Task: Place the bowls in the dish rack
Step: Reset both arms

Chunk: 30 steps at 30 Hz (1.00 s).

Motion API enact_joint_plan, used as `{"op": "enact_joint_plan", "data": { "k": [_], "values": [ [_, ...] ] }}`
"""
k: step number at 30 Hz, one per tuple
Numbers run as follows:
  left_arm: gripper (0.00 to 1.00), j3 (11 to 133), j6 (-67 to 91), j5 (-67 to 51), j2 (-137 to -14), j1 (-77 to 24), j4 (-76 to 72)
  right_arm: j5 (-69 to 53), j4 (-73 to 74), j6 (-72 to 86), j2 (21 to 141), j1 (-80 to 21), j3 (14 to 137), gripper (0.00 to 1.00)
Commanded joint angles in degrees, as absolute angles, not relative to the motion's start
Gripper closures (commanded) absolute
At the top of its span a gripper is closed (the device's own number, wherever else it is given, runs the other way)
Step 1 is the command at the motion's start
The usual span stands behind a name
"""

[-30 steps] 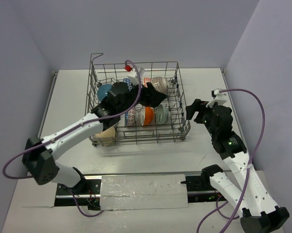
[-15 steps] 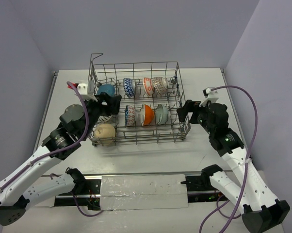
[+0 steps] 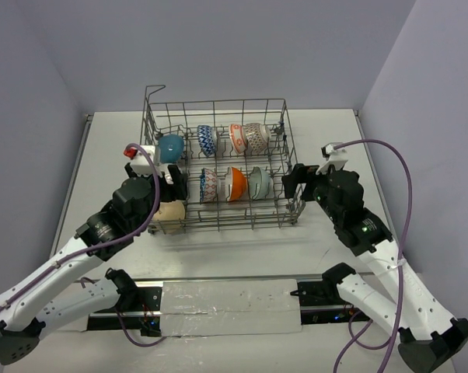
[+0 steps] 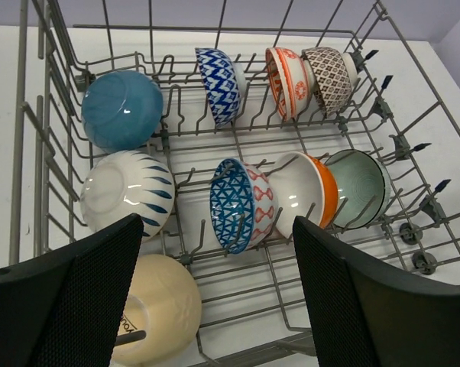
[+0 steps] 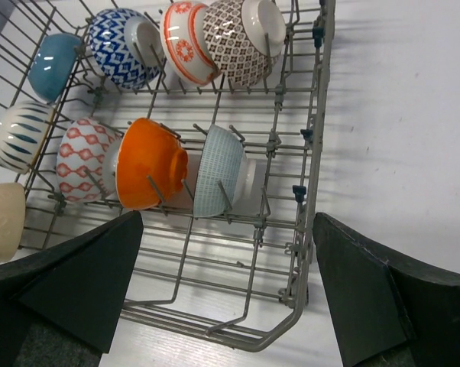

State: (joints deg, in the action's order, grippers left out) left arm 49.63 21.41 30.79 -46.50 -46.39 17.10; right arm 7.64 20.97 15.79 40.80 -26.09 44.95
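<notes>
The dish rack (image 3: 234, 222) sits mid-way across the white counter (image 3: 335, 140). It holds nine bowls (image 4: 241, 204) among its tines: four along the far row, four along the next, and a cream bowl (image 4: 157, 306) alone in the near-left corner. The left end effector (image 4: 217, 225) hovers over the rack's near-left part, fingers wide apart, holding nothing. The right end effector (image 5: 226, 222) hangs by the rack's right wall, also spread and empty.
</notes>
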Motion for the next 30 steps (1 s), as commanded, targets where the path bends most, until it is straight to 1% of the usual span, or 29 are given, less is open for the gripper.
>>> {"op": "enact_joint_plan", "data": {
  "k": [1,9,20,30],
  "values": [
    [0.16,50.45,19.51,34.45,-44.66,-46.58,17.67,9.40,18.63,15.20,39.73,-26.80,46.23,0.00],
    [0.09,48.69,18.98,34.54,-42.63,-46.67,15.82,8.53,16.53,15.38,38.94,-27.33,45.18,0.00],
    [0.07,49.31,19.34,35.16,-44.65,-45.27,16.88,8.53,16.35,15.20,40.78,-27.42,45.44,0.00],
    [0.06,49.57,20.39,32.96,-44.82,-42.80,16.96,8.79,16.09,15.29,39.29,-27.42,44.83,0.00]
  ]
}}
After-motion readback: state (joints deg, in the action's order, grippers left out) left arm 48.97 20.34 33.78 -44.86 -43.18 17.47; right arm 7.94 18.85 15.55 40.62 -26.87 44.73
